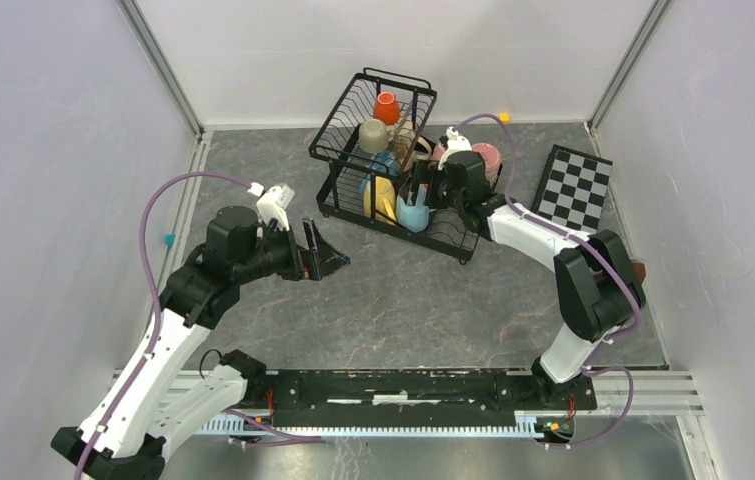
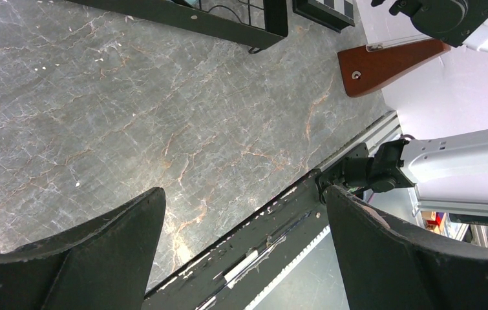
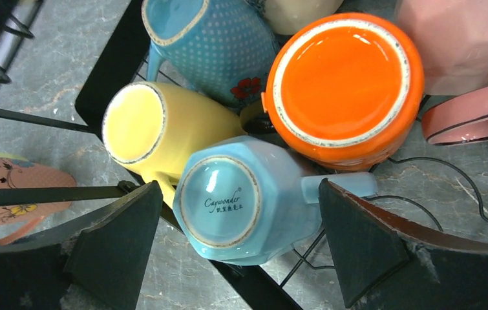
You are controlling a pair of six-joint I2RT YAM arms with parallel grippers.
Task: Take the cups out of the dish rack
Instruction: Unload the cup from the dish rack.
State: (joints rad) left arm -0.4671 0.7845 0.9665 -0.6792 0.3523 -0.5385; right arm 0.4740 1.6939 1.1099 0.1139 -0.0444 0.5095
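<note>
The black wire dish rack (image 1: 338, 130) stands at the back of the table with several cups in it. An orange cup (image 1: 386, 107) and a beige cup (image 1: 373, 135) sit in the upper basket. A yellow cup (image 1: 380, 198) and a light blue cup (image 1: 413, 213) lie in the lower tray. My right gripper (image 1: 421, 192) hangs open over that tray. In the right wrist view the light blue cup (image 3: 241, 206) lies bottom-up between the spread fingers of the right gripper (image 3: 240, 186), beside the yellow cup (image 3: 163, 129) and an orange cup (image 3: 344, 84). My left gripper (image 1: 318, 250) is open and empty over bare table.
A black-and-white checkered board (image 1: 573, 187) lies right of the rack. A dotted blue cup (image 3: 218, 45) and pink cups (image 3: 461, 39) crowd the tray's far side. A brown wedge (image 2: 390, 61) sits near the right arm's base. The black rail (image 1: 403, 390) runs along the near edge.
</note>
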